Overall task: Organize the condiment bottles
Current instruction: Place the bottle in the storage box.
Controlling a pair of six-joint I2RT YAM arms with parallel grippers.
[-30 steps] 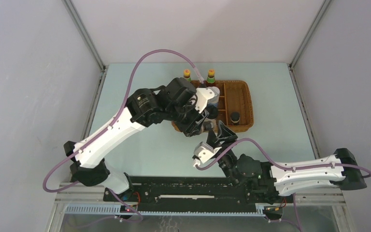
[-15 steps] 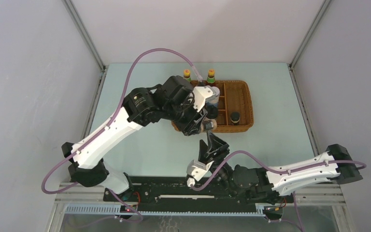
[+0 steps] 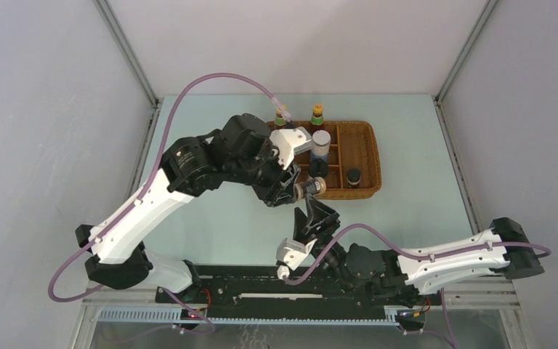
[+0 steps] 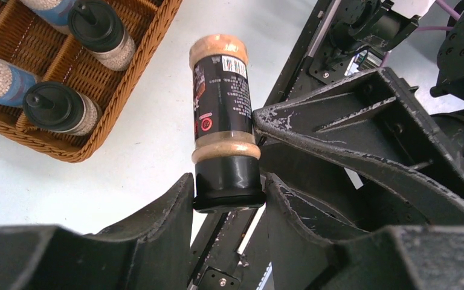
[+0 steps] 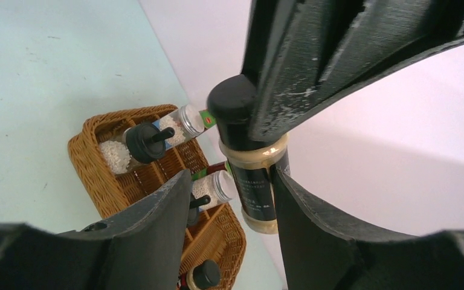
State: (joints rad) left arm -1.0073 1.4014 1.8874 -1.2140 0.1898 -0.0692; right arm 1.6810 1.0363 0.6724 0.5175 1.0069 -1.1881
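Pinching tiny dark bottle by black cap in left gripper, centre frame, at wicker tray lower edge; right gripper parted, clamping nothing. Lower upright into free compartment, clearing rim.

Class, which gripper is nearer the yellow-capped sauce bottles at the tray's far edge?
Left. The left gripper, clamping a small bottle, is at the tray's near edge, opposite the sauce bottles; the right gripper sits nearer the bases, off the tray.
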